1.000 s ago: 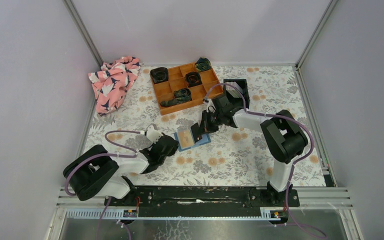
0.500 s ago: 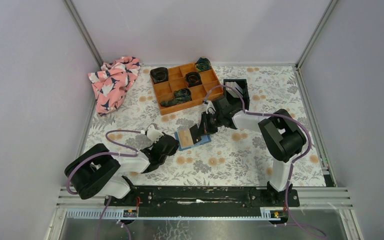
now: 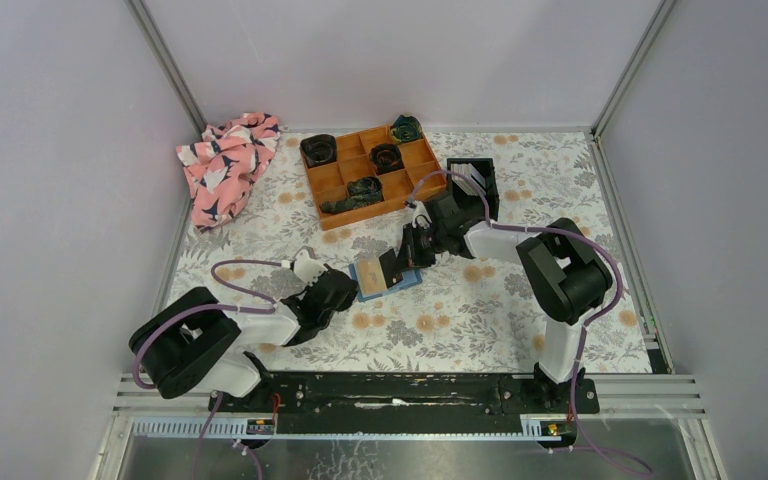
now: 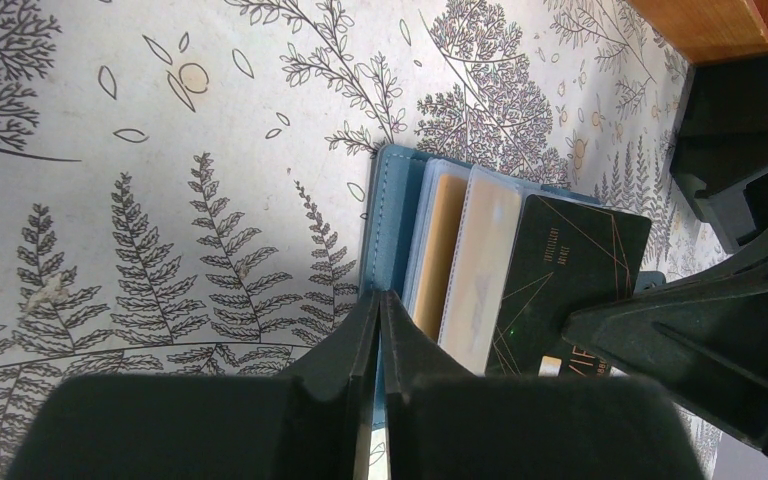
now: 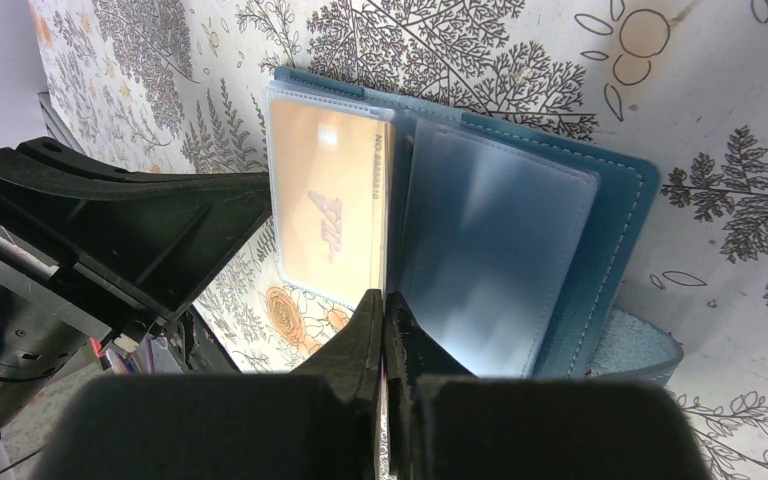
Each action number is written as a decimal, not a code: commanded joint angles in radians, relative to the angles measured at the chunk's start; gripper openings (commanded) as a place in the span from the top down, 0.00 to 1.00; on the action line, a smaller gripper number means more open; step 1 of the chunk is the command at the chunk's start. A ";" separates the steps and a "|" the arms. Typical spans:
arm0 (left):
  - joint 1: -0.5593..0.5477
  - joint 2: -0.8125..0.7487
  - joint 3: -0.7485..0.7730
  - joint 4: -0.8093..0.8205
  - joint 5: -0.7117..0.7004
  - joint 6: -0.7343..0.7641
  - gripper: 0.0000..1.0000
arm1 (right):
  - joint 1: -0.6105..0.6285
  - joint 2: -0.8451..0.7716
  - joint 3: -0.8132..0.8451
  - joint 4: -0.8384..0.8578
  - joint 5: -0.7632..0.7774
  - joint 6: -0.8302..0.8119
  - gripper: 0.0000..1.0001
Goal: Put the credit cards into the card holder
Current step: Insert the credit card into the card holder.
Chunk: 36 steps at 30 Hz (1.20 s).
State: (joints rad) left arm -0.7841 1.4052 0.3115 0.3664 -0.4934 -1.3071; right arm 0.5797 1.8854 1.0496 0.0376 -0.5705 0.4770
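The left gripper (image 4: 380, 300) pinched the cover of the teal-blue folding card holder (image 4: 390, 210), open on the floral table (image 4: 160, 150), while the right gripper (image 5: 382, 300), clamped on a thin black credit card (image 4: 570, 260), needed its edge aligned squarely with a clear plastic sleeve (image 5: 500, 250).

the top camera is looking steeply down from high above and behind the small teal-blue folding card holder (image 3: 388, 278), taking in the whole floral-printed table (image 3: 480, 320). both wrist cameras are looking down at that holder from very close, facing each other across it and sharing its clear plastic sleeves (image 5: 500, 250).
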 commanded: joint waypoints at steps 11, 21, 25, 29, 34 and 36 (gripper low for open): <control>0.008 0.061 -0.016 -0.119 -0.004 0.031 0.95 | -0.008 0.017 -0.062 0.107 -0.057 0.045 1.00; 0.008 0.064 -0.017 -0.119 0.001 0.031 0.98 | -0.007 0.017 -0.096 0.164 -0.064 0.081 1.00; 0.007 0.065 -0.018 -0.126 0.003 0.032 1.00 | -0.007 0.023 -0.107 0.182 -0.054 0.096 1.00; 0.008 0.062 -0.027 -0.123 0.001 0.031 1.00 | -0.014 0.025 -0.125 0.212 -0.046 0.120 1.00; 0.008 0.067 -0.024 -0.124 0.003 0.031 1.00 | -0.014 0.030 -0.149 0.261 -0.027 0.160 1.00; 0.008 0.067 -0.025 -0.124 0.003 0.030 1.00 | -0.013 0.031 -0.159 0.283 -0.020 0.178 1.00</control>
State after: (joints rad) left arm -0.7841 1.4231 0.3176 0.3790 -0.4992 -1.3071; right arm 0.5632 1.8881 0.9165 0.2543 -0.6235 0.6197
